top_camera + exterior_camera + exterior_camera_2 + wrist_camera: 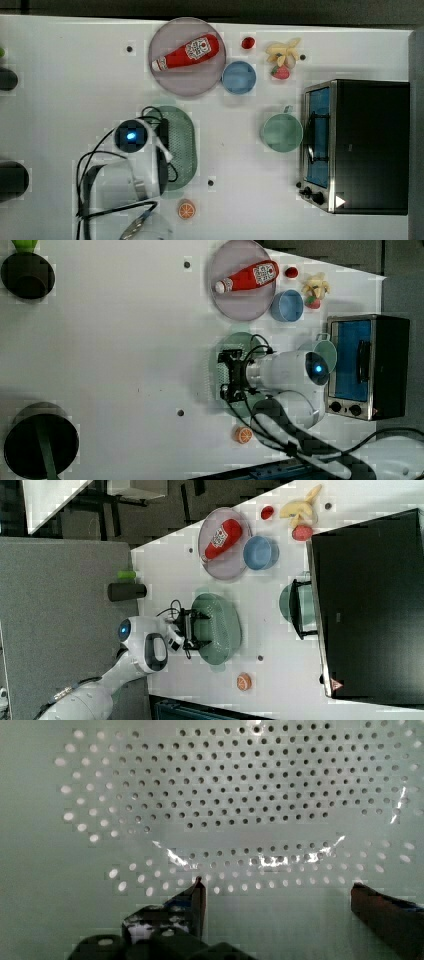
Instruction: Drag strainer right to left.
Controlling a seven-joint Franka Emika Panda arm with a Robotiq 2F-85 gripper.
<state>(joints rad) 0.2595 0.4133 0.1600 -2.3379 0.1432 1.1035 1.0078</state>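
The strainer (183, 145) is a pale mint-green oval colander lying on the white table (75, 75) a little left of the middle in the top view. My gripper (163, 142) hangs over the strainer's left half in the top view, pointing down into the bowl. In the wrist view the gripper (277, 887) is open, and its two dark fingertips (196, 895) stand wide apart just above the strainer's holed bottom (225, 795). Nothing is held between them. The right view has the gripper (194, 627) at the strainer's (222, 627) left rim. The left view places the gripper (227, 375) over the strainer (238, 340).
A grey plate (172, 82) with a ketchup bottle (187, 52) sits behind the strainer, with a blue bowl (239, 77) beside it. A green cup (283, 132) and a toaster oven (357, 145) stand on the top view's right. An orange slice (186, 209) lies near the front.
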